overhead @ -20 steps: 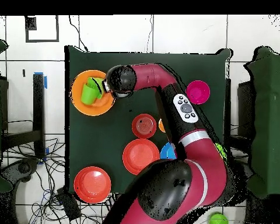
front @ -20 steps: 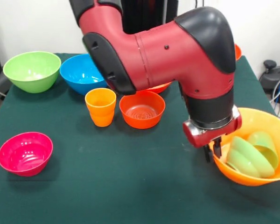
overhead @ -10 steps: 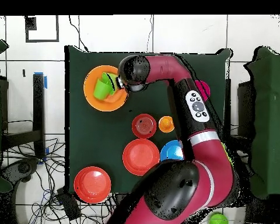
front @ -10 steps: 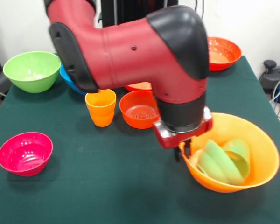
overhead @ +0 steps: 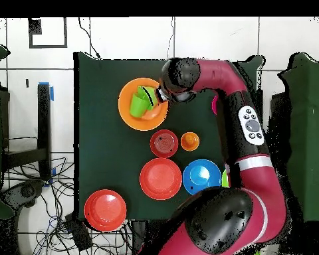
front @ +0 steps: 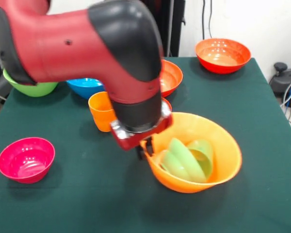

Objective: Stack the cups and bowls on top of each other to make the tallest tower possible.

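A red and black robot arm reaches down over a dark green table [front: 262, 194], its gripper [front: 144, 149] closed on the rim of the large orange bowl [front: 223, 160] at the bowl's nine o'clock in the front view. Inside that bowl lie a small green bowl [front: 182, 160] and a translucent green cup [front: 203, 155], both tipped over. At the gripper's ten o'clock stands an orange cup [front: 99, 114]; a pink bowl [front: 25, 159] sits at nine o'clock, well apart.

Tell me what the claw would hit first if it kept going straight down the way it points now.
The claw points down at the near rim of the large orange bowl, which it seems to grip already. Pushing on, it would likely meet the green table cover below; depth is unclear.
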Action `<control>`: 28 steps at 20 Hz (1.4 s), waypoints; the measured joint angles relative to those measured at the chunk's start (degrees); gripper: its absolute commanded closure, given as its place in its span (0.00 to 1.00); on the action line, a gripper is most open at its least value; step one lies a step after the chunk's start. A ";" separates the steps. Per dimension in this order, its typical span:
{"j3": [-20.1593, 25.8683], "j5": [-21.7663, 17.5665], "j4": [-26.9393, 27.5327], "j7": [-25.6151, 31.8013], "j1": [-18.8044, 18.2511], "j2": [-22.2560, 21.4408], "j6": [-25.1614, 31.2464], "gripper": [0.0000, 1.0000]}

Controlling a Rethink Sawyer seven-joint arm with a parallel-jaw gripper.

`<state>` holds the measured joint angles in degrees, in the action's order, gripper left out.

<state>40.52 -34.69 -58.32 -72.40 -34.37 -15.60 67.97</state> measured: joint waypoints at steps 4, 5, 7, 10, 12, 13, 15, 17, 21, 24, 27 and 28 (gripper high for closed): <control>-0.15 -0.15 0.00 3.17 -2.68 -0.25 0.00 1.00; -0.16 -0.24 0.04 3.64 -3.11 -0.26 -0.01 1.00; -0.17 -0.50 0.26 4.57 -3.96 -0.26 0.01 1.00; -0.24 -1.23 0.87 6.14 -5.29 -0.25 0.00 1.00; -0.29 -1.61 1.25 6.89 -5.92 -0.24 0.00 0.00; -0.31 -1.67 1.52 7.11 -6.21 -0.22 0.01 0.00; -0.31 -1.68 1.93 7.12 -6.50 -0.22 0.01 0.00; -0.32 -1.67 2.15 7.12 -6.52 -0.26 0.00 0.00; -0.47 -1.68 1.76 7.12 -5.97 -0.81 -0.01 0.00; -1.01 -1.64 -0.06 7.12 -4.65 -2.30 -0.58 0.00; -1.69 -1.43 -2.26 6.98 -2.73 -4.20 -1.58 0.00; -1.91 -1.37 -2.81 6.87 -2.16 -4.69 -1.81 0.00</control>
<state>38.62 -36.06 -61.13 -65.53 -36.53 -20.29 66.16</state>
